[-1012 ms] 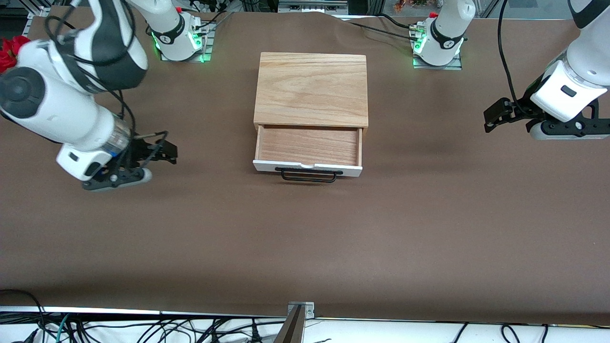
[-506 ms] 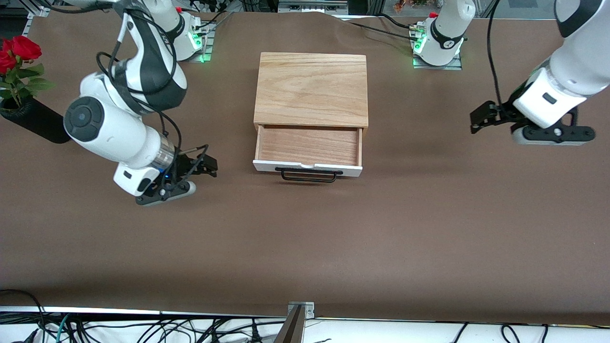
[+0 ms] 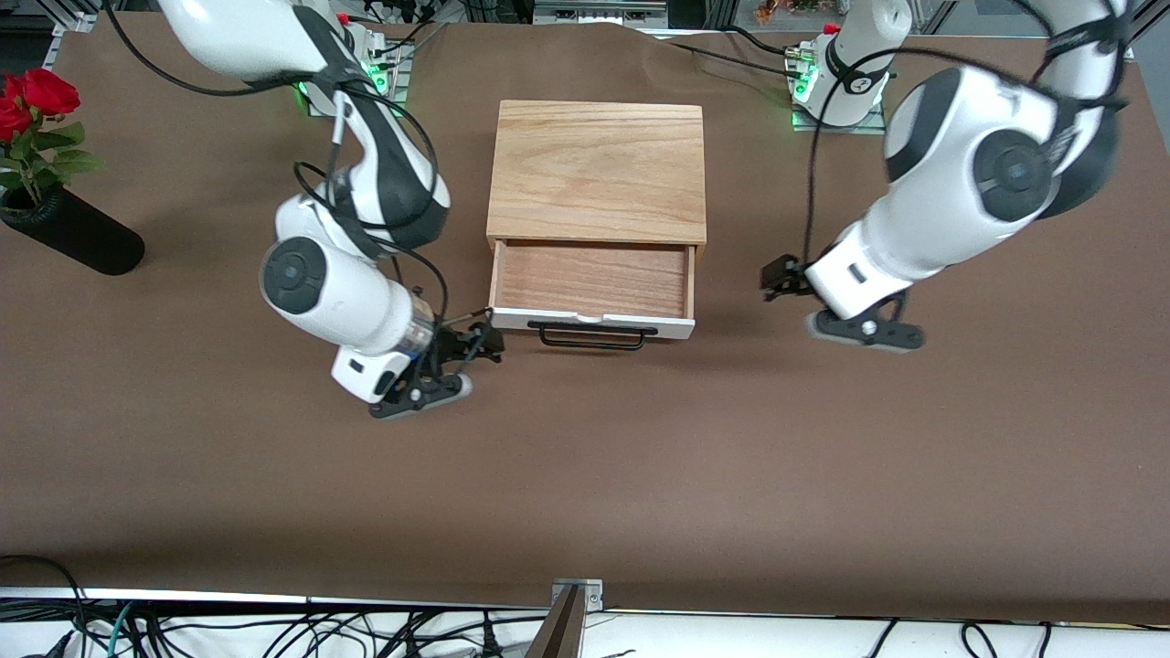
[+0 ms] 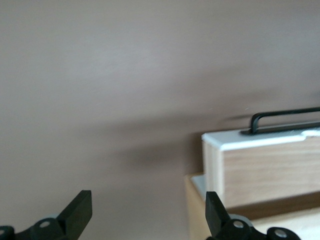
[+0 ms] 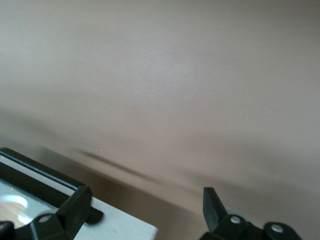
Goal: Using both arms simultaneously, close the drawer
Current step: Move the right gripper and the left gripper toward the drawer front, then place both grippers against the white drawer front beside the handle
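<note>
The drawer [image 3: 590, 279] stands pulled out of the light oak box [image 3: 597, 169], its white front panel and black bar handle [image 3: 590, 340] facing the front camera. My right gripper [image 3: 483, 345] is open and empty, high over the table just off the front panel's corner at the right arm's end. In the right wrist view that white panel [image 5: 120, 222] shows beside one finger of my right gripper. My left gripper [image 3: 775, 279] is open and empty, beside the drawer at the left arm's end, a gap away. In the left wrist view my left gripper [image 4: 147, 215] faces the drawer's corner [image 4: 260, 142].
A black vase [image 3: 78, 242] with red roses [image 3: 27, 96] lies at the right arm's end of the table. Bare brown tablecloth [image 3: 585, 475] stretches from the drawer toward the front camera.
Both arms have swung inward from the table's ends toward the drawer's front corners. The drawer has not moved. The vase has come into view.
</note>
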### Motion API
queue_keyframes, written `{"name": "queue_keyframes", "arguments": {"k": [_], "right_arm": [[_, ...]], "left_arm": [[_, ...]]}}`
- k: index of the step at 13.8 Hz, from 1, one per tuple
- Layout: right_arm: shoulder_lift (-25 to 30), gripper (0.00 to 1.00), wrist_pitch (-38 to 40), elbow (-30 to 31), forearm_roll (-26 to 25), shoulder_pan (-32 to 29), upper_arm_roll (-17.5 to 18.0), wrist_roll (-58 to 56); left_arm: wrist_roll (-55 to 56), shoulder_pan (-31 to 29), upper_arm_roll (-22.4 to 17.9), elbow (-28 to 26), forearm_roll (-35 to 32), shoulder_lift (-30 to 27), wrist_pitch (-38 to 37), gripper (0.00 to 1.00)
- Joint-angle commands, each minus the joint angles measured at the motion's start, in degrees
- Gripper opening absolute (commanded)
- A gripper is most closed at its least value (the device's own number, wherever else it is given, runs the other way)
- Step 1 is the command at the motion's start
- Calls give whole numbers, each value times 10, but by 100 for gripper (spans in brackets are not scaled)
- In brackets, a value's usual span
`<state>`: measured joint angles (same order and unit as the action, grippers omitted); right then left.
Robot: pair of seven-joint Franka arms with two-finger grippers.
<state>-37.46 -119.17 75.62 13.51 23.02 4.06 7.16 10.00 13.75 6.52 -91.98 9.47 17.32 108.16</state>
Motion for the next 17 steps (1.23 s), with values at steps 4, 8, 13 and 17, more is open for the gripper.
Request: {"name": "queue_keyframes", "arguments": {"k": [4,8,13,17], "right_arm": [[-59,100,-30,-50,70,4,11,14],[-62,100,-19,-42,97,11,15,15],[-67,100,28,-34,99,15,15,14],[-67,100,48,-22,99,16,15,15]], "left_arm": [[0,43,-3,15,75,83,141,100],[0,79,-2,15,94,132,165,100],[1,108,-3,14,93,156,229,100],[1,109,-3,13,93,156,229,100]]}}
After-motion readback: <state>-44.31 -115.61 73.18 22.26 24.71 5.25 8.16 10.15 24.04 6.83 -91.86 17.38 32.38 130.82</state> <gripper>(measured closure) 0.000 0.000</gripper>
